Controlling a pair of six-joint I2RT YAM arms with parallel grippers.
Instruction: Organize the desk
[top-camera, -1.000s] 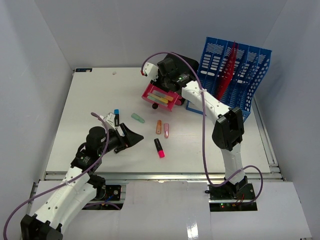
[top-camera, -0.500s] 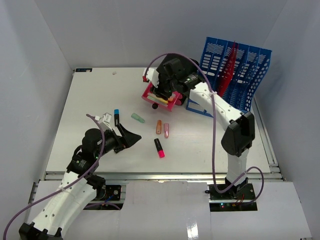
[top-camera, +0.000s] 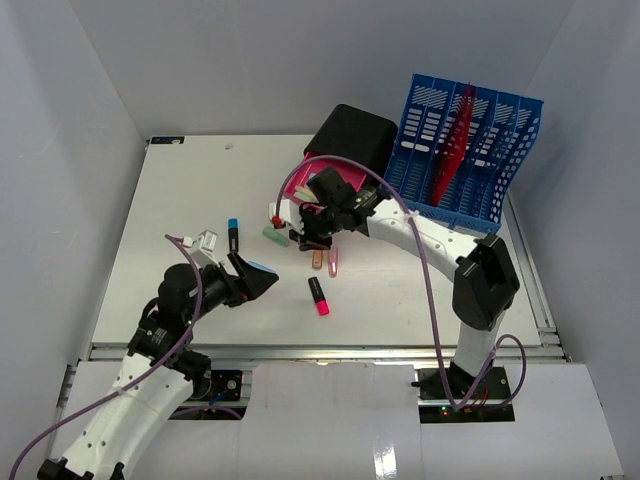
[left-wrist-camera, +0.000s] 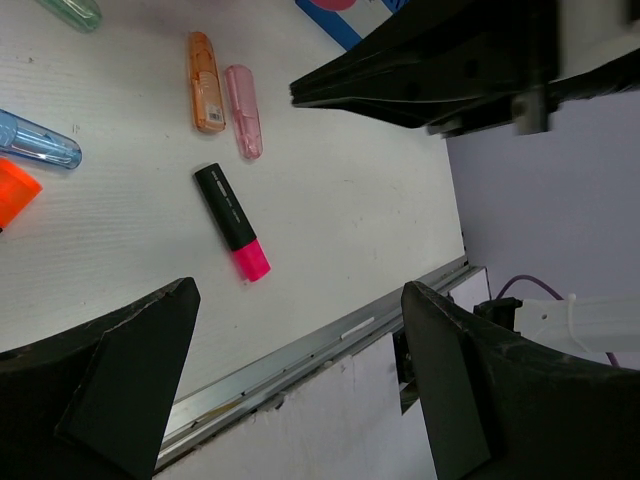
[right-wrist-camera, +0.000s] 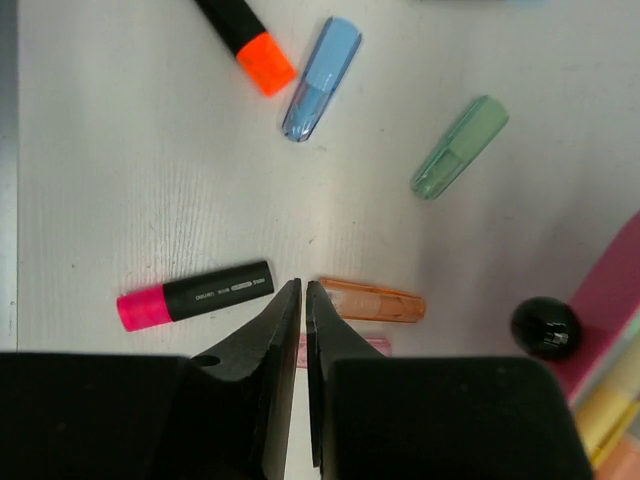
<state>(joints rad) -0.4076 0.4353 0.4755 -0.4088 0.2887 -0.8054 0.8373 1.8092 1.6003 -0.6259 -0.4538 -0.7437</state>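
On the white desk (top-camera: 170, 200) lie a black highlighter with a pink tip (top-camera: 318, 296) (right-wrist-camera: 195, 295) (left-wrist-camera: 232, 220), an orange cap (top-camera: 317, 255) (right-wrist-camera: 372, 300), a pink cap (top-camera: 333, 261) (left-wrist-camera: 243, 97), a green cap (right-wrist-camera: 460, 147) and a blue cap (right-wrist-camera: 322, 78). My right gripper (top-camera: 305, 238) (right-wrist-camera: 302, 285) hangs well above the desk between the highlighter and the orange cap, shut with nothing in it. My left gripper (top-camera: 255, 278) (left-wrist-camera: 300, 300) is open and empty at the front left, near the highlighter.
A pink tray (top-camera: 298, 186) with pastel sticks and a black ball (right-wrist-camera: 545, 327) beside it sit behind the caps. A black box (top-camera: 350, 135) and a blue file rack (top-camera: 465, 150) stand at the back right. A blue-capped marker (top-camera: 232, 236) and an orange-tipped marker (right-wrist-camera: 245, 30) lie to the left.
My right arm came away from over the pink tray, forward and left down to well above the caps, and its jaws closed empty. The left gripper drew back slightly.
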